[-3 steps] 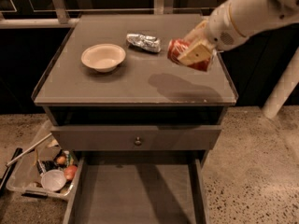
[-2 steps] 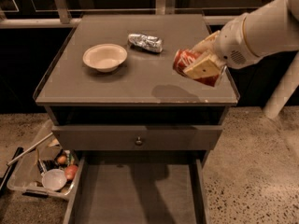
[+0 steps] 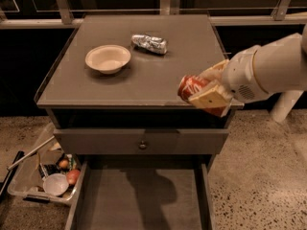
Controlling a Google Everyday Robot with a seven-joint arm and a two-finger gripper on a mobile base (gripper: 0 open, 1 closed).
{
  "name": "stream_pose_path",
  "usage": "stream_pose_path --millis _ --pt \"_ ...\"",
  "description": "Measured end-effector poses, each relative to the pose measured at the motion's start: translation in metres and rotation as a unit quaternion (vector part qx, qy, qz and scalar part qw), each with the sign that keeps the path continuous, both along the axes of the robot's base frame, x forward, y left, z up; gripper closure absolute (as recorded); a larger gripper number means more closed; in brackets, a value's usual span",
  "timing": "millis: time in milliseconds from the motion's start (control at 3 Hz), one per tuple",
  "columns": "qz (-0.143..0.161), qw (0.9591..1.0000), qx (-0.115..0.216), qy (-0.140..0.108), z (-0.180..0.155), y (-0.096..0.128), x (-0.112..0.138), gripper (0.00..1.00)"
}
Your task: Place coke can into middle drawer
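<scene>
My gripper [image 3: 205,91] is shut on the red coke can [image 3: 190,86], which lies tilted on its side between the pale fingers [image 3: 210,97]. It hangs in the air over the front right edge of the cabinet top [image 3: 144,80]. The middle drawer [image 3: 139,200] is pulled open below, a wide grey box with a flat bare floor. The can is above and to the right of the drawer's middle. The white arm reaches in from the right.
A cream bowl [image 3: 108,58] and a crumpled silver can [image 3: 149,43] sit on the cabinet top. The shut top drawer front with a round knob [image 3: 142,145] is above the open drawer. A plastic bin of clutter [image 3: 45,176] stands on the floor at the left.
The gripper has carried the coke can forward and down, from over the right part of the cabinet top to its front right edge.
</scene>
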State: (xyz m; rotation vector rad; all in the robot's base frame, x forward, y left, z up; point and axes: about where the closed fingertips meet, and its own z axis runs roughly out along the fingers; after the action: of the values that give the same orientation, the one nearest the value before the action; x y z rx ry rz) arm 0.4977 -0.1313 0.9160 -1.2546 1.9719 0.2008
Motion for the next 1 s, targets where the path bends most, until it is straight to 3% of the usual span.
stream_pose_path --millis 333,667,1000 --pt "-0.012 0.9983 0.036 0.044 -0.047 0.010 -0.026 1.00" --pt "-0.012 0.9983 0.036 0.044 -0.047 0.010 -0.026 1.00" --pt "-0.005 0.9977 0.041 0.053 -0.070 0.023 -0.032 1.00"
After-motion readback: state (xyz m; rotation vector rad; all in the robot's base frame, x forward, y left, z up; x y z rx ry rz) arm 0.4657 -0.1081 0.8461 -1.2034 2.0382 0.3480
